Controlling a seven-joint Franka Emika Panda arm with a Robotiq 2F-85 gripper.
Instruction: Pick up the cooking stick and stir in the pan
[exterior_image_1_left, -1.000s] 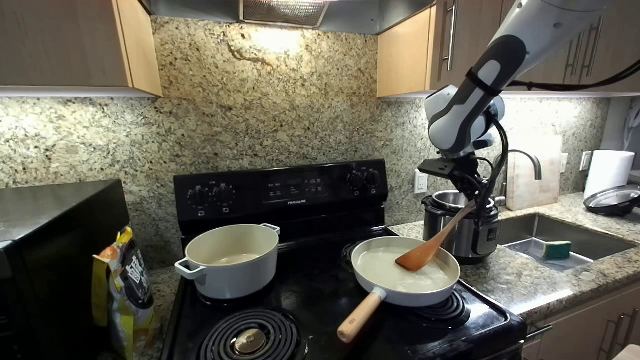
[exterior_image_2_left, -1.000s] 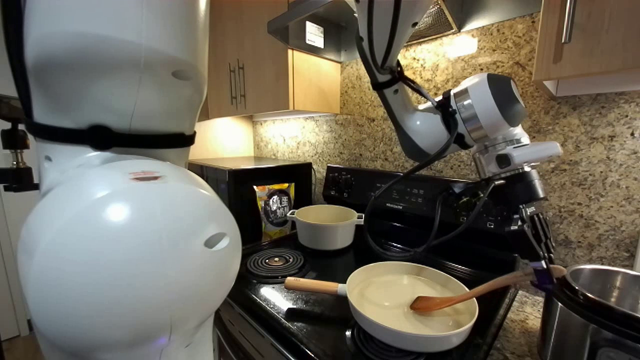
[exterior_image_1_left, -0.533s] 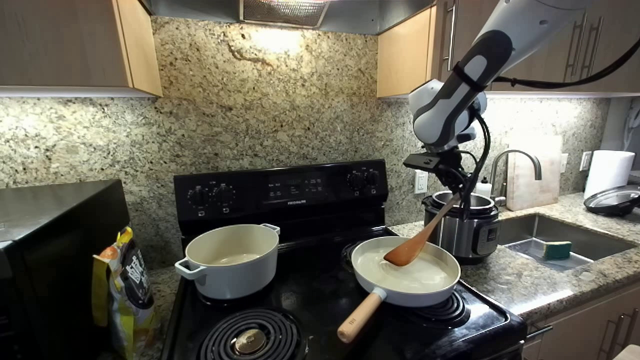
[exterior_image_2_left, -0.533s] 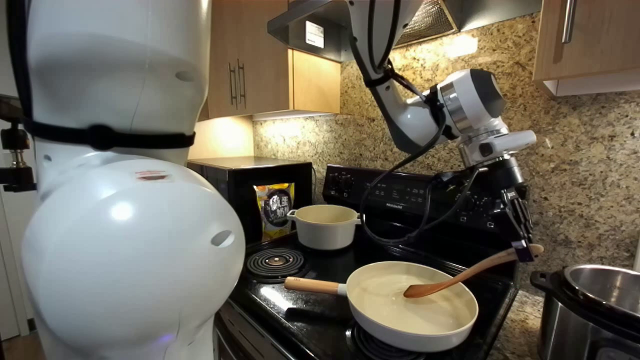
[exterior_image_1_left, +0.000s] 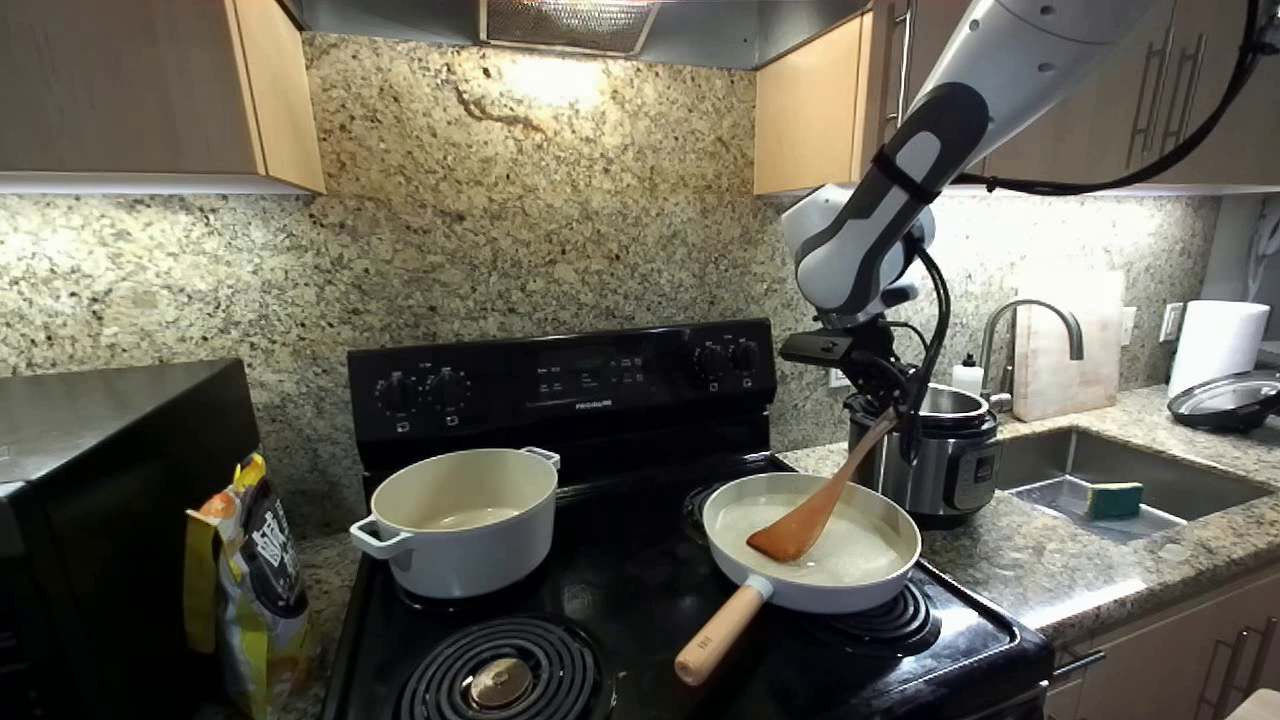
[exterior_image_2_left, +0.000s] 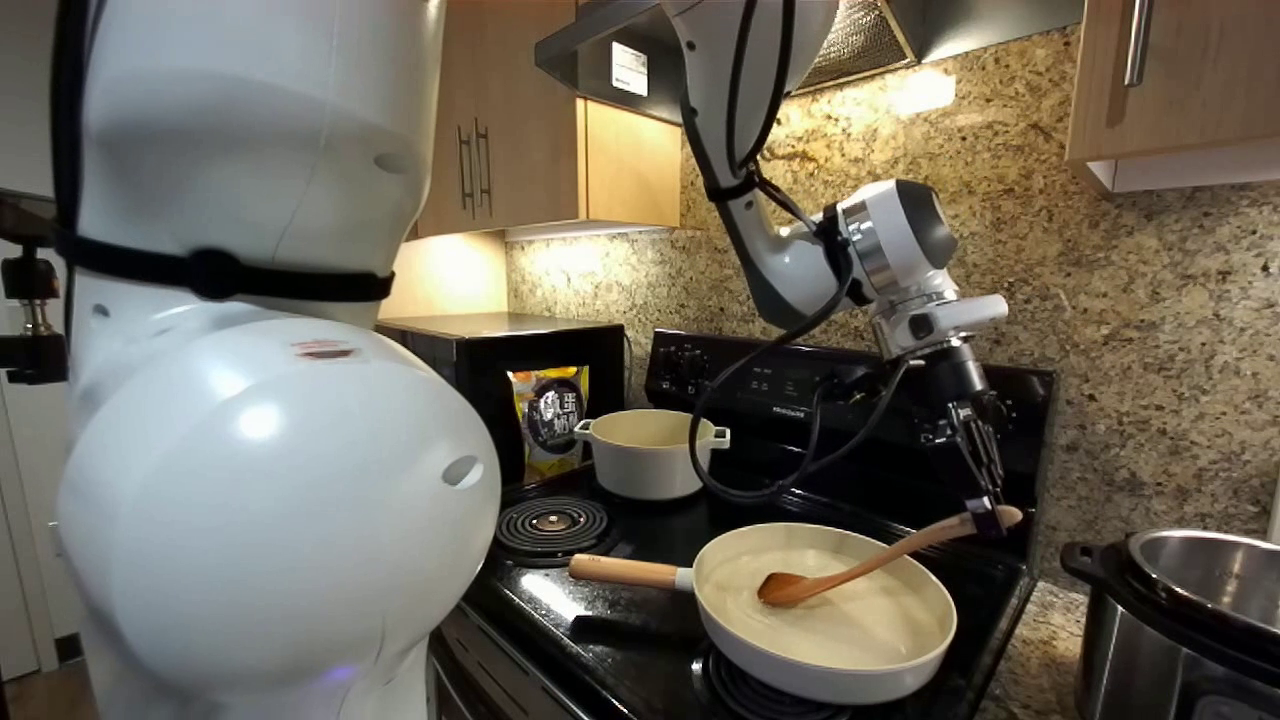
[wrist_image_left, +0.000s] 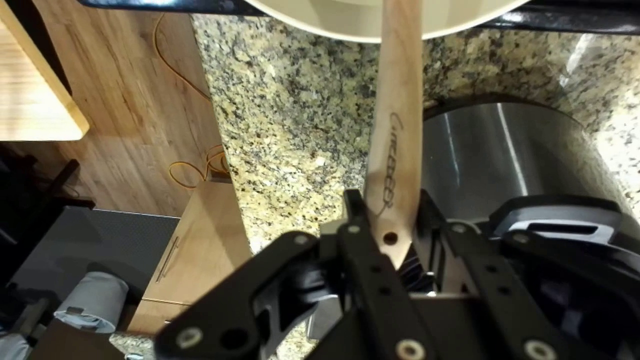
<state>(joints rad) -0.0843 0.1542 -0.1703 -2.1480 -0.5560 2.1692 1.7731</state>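
Cooking stick (exterior_image_1_left: 829, 492), long axis slanted, wide end down in pan (exterior_image_1_left: 835, 598); hand (wrist_image_left: 391, 205) clamped on stick near top.

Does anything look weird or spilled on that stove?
The pan looks off-centre on its black burner, which pokes out past one side in both exterior views. I see no spill, and the pincer holds the wooden spatula with its wide end in the pan.
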